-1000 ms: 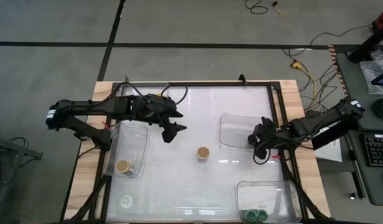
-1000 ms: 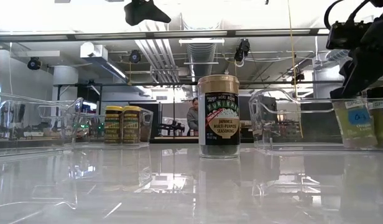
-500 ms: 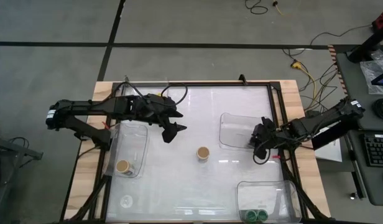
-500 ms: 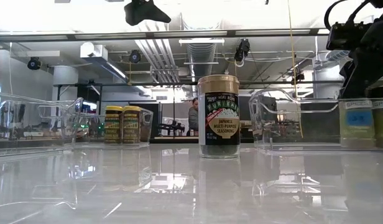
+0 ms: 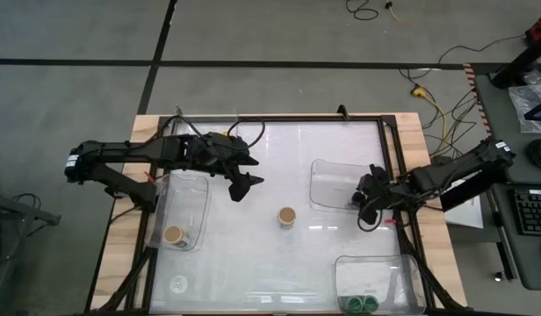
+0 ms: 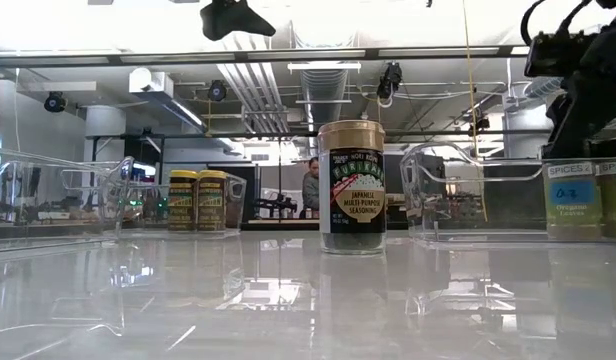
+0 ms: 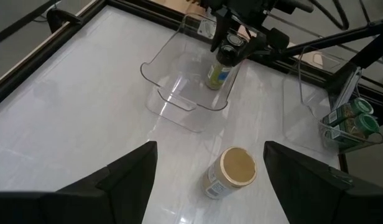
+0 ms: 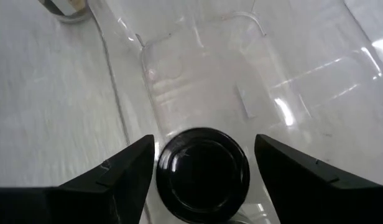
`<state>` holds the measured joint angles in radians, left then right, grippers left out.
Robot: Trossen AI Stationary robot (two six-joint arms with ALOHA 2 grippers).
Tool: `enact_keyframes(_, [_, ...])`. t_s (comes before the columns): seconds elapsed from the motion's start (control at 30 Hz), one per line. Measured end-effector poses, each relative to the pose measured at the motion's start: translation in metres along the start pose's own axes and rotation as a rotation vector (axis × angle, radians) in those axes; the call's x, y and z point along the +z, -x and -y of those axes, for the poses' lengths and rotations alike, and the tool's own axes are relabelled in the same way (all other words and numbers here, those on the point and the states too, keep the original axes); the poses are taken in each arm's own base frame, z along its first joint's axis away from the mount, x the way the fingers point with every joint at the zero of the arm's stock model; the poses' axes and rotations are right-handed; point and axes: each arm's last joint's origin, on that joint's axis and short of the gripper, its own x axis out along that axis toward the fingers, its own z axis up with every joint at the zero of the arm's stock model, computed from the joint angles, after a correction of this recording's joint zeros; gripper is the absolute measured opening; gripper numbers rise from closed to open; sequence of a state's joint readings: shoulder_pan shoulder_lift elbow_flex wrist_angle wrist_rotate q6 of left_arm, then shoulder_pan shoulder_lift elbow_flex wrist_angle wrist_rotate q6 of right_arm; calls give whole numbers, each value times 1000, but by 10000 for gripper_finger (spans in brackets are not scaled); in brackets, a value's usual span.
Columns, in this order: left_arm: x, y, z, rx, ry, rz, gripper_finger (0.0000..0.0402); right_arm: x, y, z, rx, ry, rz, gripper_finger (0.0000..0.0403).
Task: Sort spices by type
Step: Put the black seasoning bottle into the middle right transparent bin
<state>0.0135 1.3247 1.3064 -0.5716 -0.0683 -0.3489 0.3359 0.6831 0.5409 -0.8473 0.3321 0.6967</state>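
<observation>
A black-lidded spice jar (image 8: 203, 174) stands in a clear tray (image 5: 328, 171) at the table's right. My right gripper (image 8: 204, 139) is open above it, slanting down, with one finger on either side of the lid and a narrow gap at each. In the left wrist view the same jar (image 7: 217, 68) shows under that gripper. A tan-lidded spice jar (image 5: 287, 216) stands upright on its base in the middle of the table. My left gripper (image 5: 244, 186) hangs open, high above the table, left of and beyond the tan-lidded jar, with nothing between its fingers.
At the left, a clear tray (image 5: 190, 189) holds a tan-lidded jar (image 5: 173, 234). A near-right tray (image 5: 376, 263) holds green-lidded jars (image 5: 360, 304). In the low view, two yellow-lidded jars (image 6: 197, 200) stand in a tray. A black frame rail (image 5: 395, 158) runs beside the right arm.
In the low view the black-lidded jar, tilted a second ago, now stands upright in its tray. My right gripper's fingers have spread a little wider around its lid and the arm has stayed where it was.
</observation>
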Motion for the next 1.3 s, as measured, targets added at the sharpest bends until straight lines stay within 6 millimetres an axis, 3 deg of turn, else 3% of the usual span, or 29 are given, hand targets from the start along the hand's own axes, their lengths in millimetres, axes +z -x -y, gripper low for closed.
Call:
enact_keyframes(0.23, [0, 0, 0, -1, -22, 4, 278, 8, 8, -4, 30, -15, 5, 259])
enact_keyframes(0.57, [1, 0, -1, 3, -51, 6, 278, 38, 15, -14, -9, -75, 84, 270])
enact_keyframes(0.87, [1, 0, -1, 27, -88, 15, 278, 61, -15, -17, -115, -86, -148, 250])
enact_keyframes(1.3, [1, 0, -1, 27, -126, 14, 278, 78, -17, -24, -195, -14, -356, 245])
